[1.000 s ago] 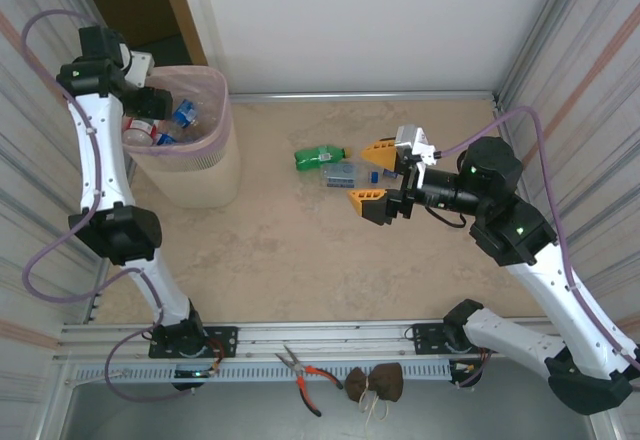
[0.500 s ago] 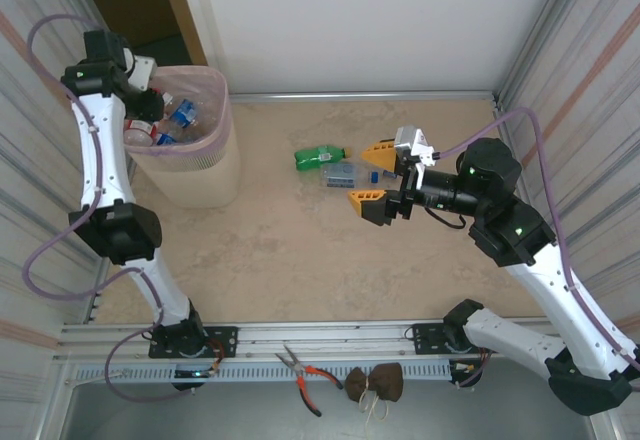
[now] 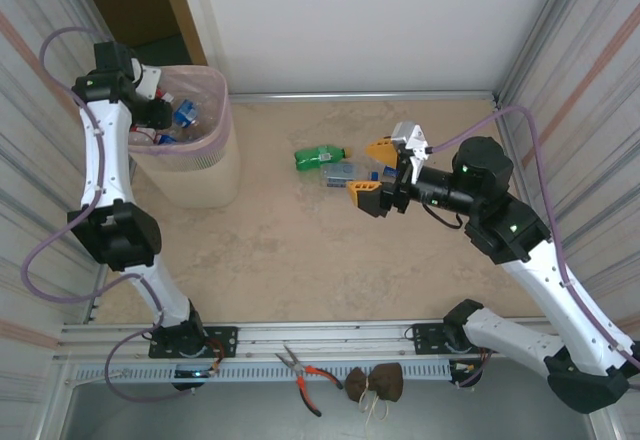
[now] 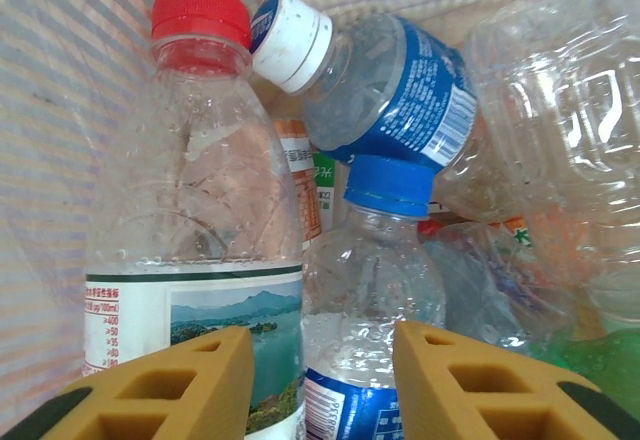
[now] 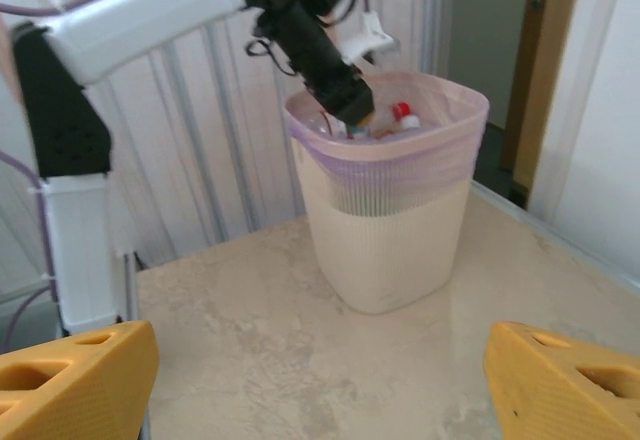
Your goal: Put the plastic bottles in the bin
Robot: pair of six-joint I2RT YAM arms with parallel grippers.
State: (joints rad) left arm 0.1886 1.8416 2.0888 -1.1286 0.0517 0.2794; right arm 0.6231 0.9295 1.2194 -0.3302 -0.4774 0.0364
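Observation:
The pale pink bin (image 3: 222, 138) stands at the far left and holds several plastic bottles. My left gripper (image 3: 160, 115) reaches down inside it, open. Under its yellow fingers (image 4: 160, 390) lie a red-capped clear bottle (image 4: 200, 210), a blue-labelled white-capped bottle (image 4: 400, 90) and a blue-capped bottle (image 4: 370, 270); none is gripped. A green bottle (image 3: 320, 157) and a clear blue-labelled bottle (image 3: 340, 173) lie on the table mid-field. My right gripper (image 3: 371, 171) hovers just right of them, wide open and empty, facing the bin (image 5: 390, 220).
Corrugated walls close in on both sides, and a white wall (image 3: 360, 20) stands at the back. Red-handled pliers (image 3: 305, 370) and two brown lumps (image 3: 375, 382) rest on the front rail. Bare marble tabletop (image 3: 290, 250) spreads between the bin and the right arm.
My left wrist has shifted slightly rightward over the bin. The right gripper has edged a little toward the two bottles, its jaws still wide.

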